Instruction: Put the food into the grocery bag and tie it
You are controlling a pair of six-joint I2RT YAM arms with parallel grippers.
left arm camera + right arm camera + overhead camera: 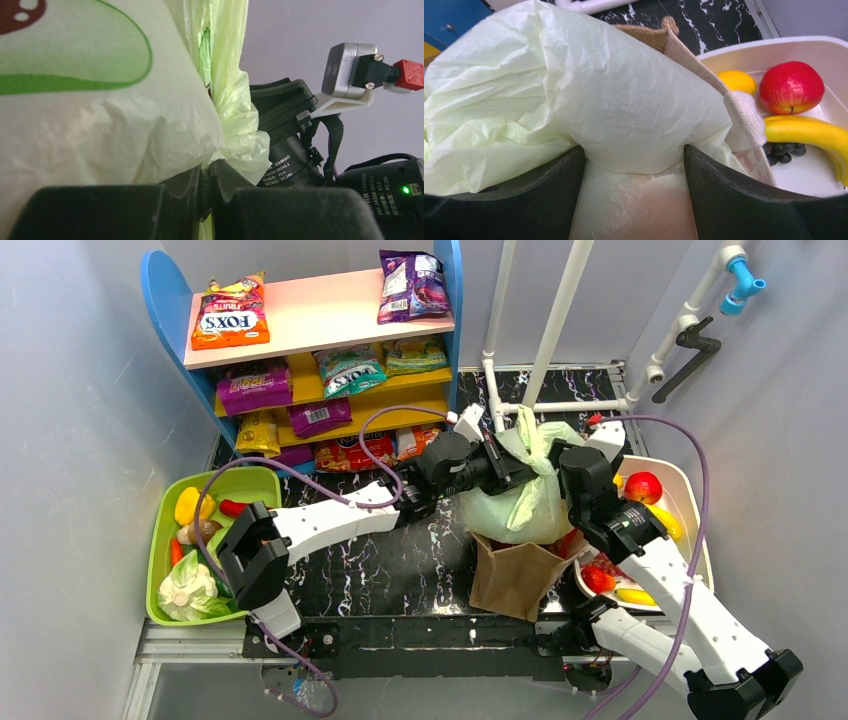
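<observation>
The pale-green grocery bag [515, 505] stands bulging in the middle of the table, its handles bunched into a twisted knot [530, 445] on top. My left gripper [520, 472] is at the bag's left, just under the knot; in the left wrist view it [210, 176] is shut on a thin fold of the bag [100, 125]. My right gripper [555, 472] is at the bag's right; in the right wrist view it [634, 167] is open, its fingers [544, 190] astride the bag [589, 90]. A faint reddish shape [674, 205] shows through the plastic; the food inside is otherwise hidden.
A brown paper bag [512, 578] stands under and around the grocery bag. A white tray [690, 490] at the right holds an apple [791, 87], a banana [809, 135] and other fruit. A green tray [160, 540] of vegetables is at the left. A snack shelf [320, 350] and white pipes [555, 315] stand behind.
</observation>
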